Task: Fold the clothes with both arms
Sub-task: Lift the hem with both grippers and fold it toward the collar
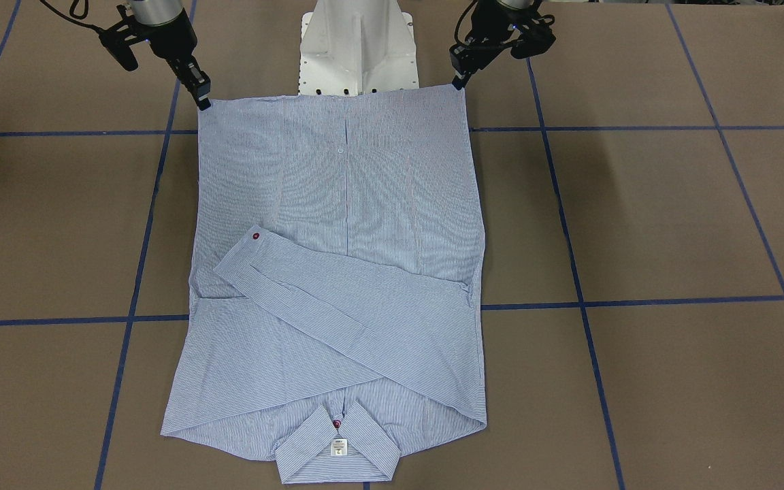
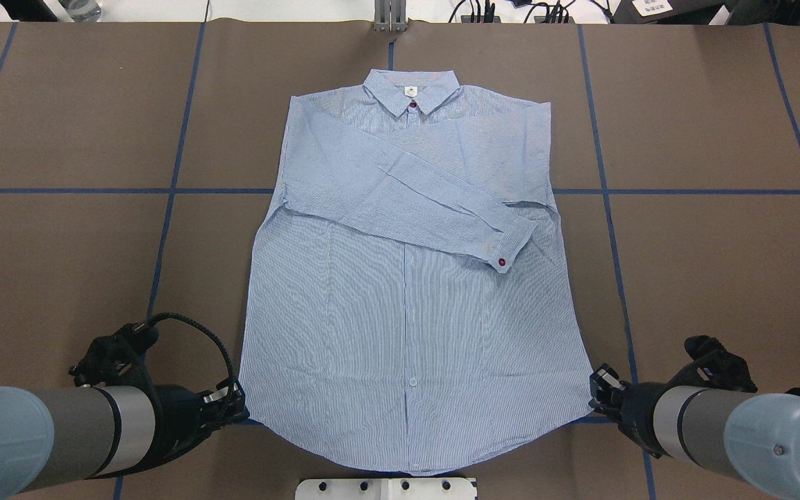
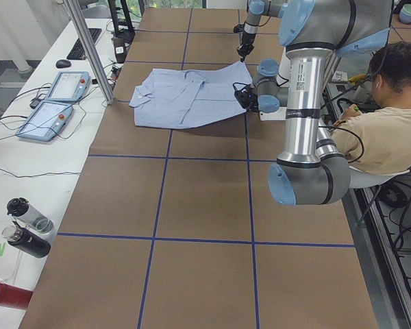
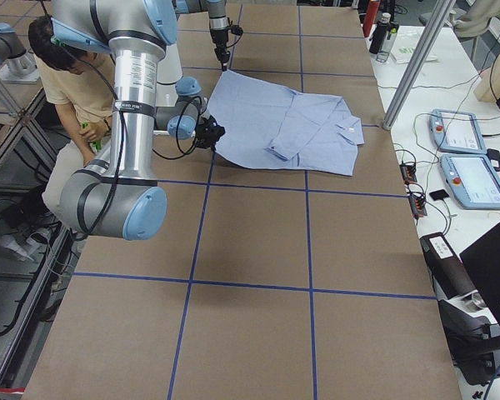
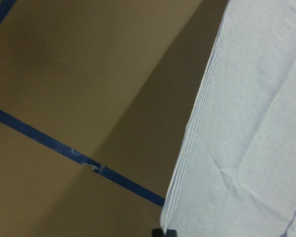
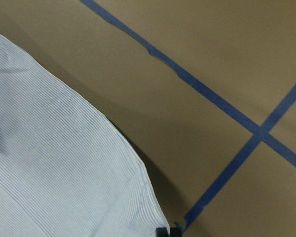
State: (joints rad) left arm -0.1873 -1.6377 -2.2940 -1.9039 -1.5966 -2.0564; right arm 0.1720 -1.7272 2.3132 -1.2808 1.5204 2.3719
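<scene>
The light blue striped shirt (image 1: 337, 272) lies face up on the brown table, with both sleeves folded across the chest and the collar (image 1: 337, 449) at the far end from me. My left gripper (image 1: 460, 82) is shut on one hem corner and my right gripper (image 1: 203, 102) on the other. The hem is pulled straight between them and held a little above the table. The overhead view shows the left gripper (image 2: 237, 406) and right gripper (image 2: 598, 389) at the shirt's (image 2: 407, 278) bottom corners. Each wrist view shows the shirt edge (image 5: 246, 138) (image 6: 64, 163) running into the fingertips.
The white pedestal base (image 1: 358, 47) stands just behind the raised hem. A seated operator (image 3: 390, 123) is beside the robot. Two teach pendants (image 3: 55, 103) and bottles (image 3: 27, 226) sit on the white side table. A metal post (image 3: 89, 48) stands at the table edge.
</scene>
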